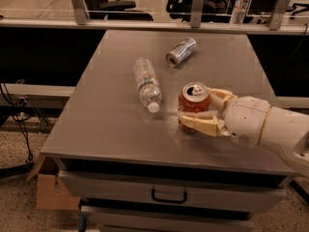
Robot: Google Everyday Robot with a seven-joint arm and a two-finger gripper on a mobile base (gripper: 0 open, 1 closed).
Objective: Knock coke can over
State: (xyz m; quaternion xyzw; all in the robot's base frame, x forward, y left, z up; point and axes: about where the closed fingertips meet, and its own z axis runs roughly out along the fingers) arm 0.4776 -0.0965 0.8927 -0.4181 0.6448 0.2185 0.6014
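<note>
The red coke can point(193, 102) stands upright on the grey table point(106, 120), right of the middle, its silver top and pull tab showing. My gripper point(202, 109) reaches in from the right on a white arm and is closing on the can. One cream finger point(199, 123) lies across the can's lower front and the other point(219, 98) is at its far right side.
A clear plastic water bottle point(147, 84) lies on its side left of the can. A plain silver can point(180, 52) lies on its side farther back. The table has a drawer with a handle point(169, 195) below its front edge. A cardboard box point(50, 190) sits on the floor at left.
</note>
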